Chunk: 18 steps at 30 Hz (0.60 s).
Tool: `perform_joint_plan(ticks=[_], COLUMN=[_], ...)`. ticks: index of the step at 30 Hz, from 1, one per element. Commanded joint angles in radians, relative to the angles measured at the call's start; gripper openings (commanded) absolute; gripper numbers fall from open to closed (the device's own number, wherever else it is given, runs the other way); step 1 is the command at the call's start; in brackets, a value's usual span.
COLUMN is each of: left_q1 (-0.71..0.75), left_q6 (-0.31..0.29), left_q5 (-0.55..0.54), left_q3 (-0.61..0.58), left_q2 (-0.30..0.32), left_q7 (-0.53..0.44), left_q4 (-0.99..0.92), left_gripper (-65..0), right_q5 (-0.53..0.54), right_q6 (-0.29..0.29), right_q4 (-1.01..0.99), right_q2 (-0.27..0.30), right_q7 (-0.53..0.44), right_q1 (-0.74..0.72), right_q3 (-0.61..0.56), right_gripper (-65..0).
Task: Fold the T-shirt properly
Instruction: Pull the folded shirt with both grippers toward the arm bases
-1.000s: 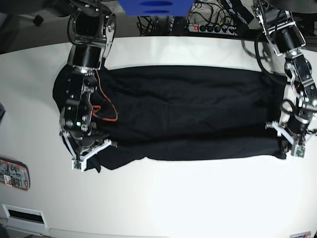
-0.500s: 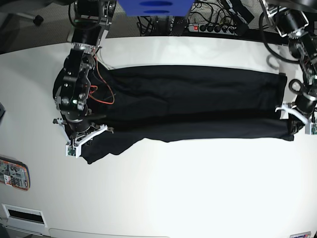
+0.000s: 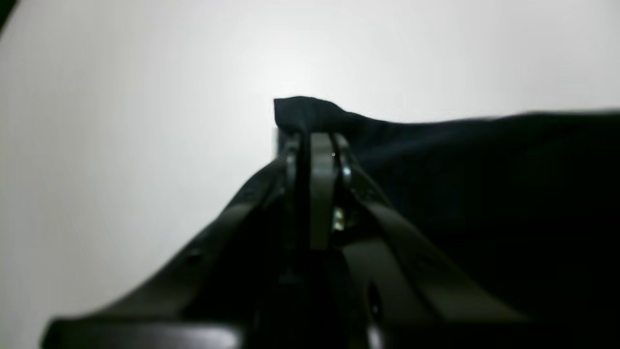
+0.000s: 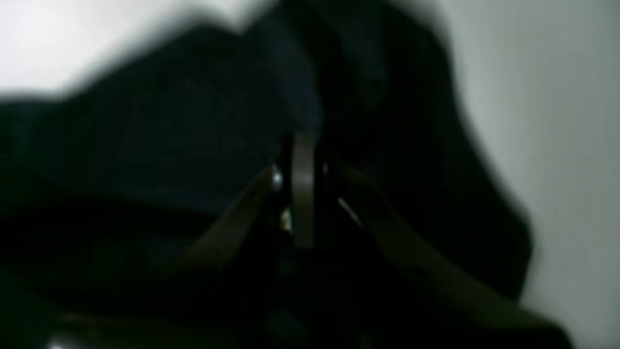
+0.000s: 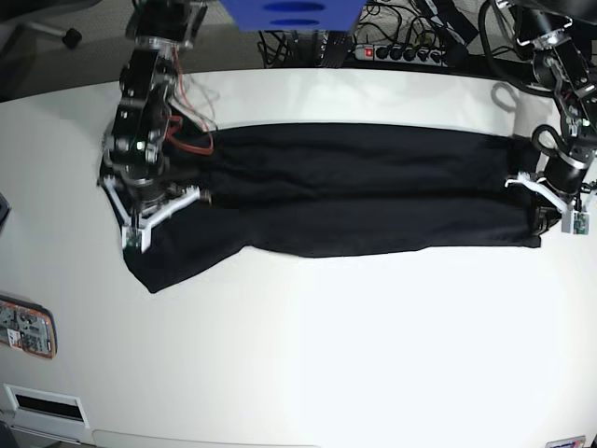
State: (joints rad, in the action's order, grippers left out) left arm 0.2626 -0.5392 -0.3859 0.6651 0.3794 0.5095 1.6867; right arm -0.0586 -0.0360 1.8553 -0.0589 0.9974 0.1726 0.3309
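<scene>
The black T-shirt lies as a long band across the white table. My left gripper, at the right in the base view, is shut on the shirt's right end. In the left wrist view the gripper pinches a raised corner of the T-shirt. My right gripper, at the left in the base view, is shut on the shirt's left end, and a loose flap hangs toward the front below it. The right wrist view is blurred. There the gripper sits closed among dark folds of the T-shirt.
A power strip and cables lie past the table's far edge beside a blue object. A small device rests at the left edge, and a white label marks the front left corner.
Both grippers have moved toward the far side of the table, carrying the shirt's front edge with them. The black band now lies farther back and is narrower.
</scene>
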Motion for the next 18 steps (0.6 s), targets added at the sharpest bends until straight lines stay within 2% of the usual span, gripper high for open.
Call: perform_joint_plan(ticks=[1,11,18], left_q1=[0.002,0.025,0.100], left_q6=[0.008,0.006,0.006], left_q5=[-0.009,-0.003,-0.006], left_q3=[0.006,0.006,0.006], left_q2=[0.016,0.000,-0.015], left_q7=[-0.027,-0.028,-0.030], left_q4=[0.017,-0.030,-0.033], left_gripper=[-65.0,-65.0,-65.0], right_q5=[0.001,-0.001,-0.004], right_q6=[0.000,0.000,0.002], right_q4=[0.024,0.056,0.080], right_q2=[0.004,0.004,0.004], right_q7=[-0.045,-0.044,-0.047], right_q1=[-0.018,0.017,0.078], right_q3=[0.000,0.000,0.000], right_gripper=[-65.0,-65.0,-65.0])
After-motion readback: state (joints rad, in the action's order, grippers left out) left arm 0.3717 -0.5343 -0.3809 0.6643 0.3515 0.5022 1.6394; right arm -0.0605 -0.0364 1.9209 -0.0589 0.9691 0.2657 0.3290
